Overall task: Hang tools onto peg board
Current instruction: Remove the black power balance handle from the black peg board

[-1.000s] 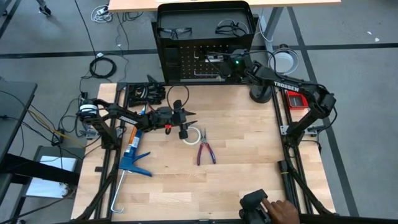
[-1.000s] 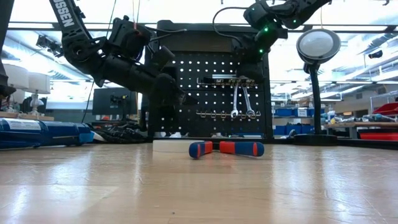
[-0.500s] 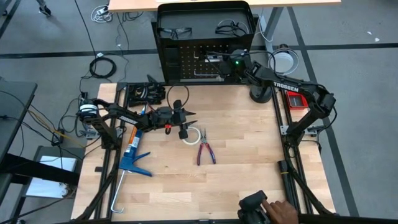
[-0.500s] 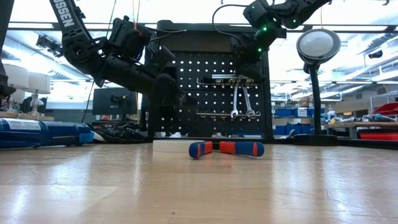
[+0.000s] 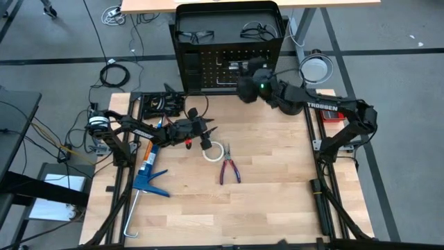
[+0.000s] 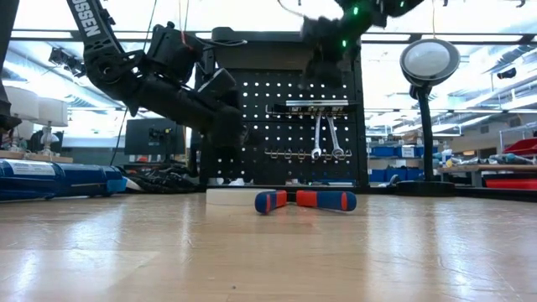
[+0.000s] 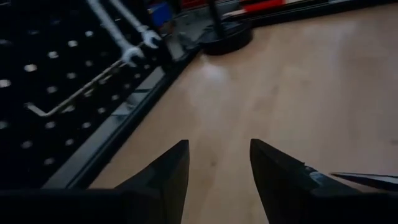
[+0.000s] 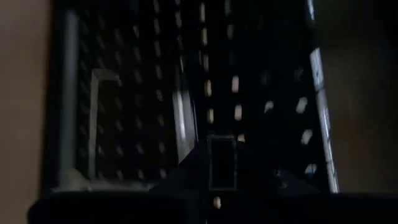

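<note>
Pliers (image 5: 229, 169) lie at frame centre beside the tape (image 5: 214, 151): stiff steel, likely weighty (grippy red handles are the place to pinch). Left gripper (image 5: 206, 137) hovers released above the tape; right gripper (image 5: 244, 88) near the board (image 5: 201, 66), jaws unclear.

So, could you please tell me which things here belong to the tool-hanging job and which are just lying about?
Job:
- peg board
- two wrenches, hung on it
- red-handled pliers, on the table
- white tape roll, on the table
- two safety glasses, atop the frame

Lying about:
- blue caulking gun
- round lamp
- cables on the floor
</note>
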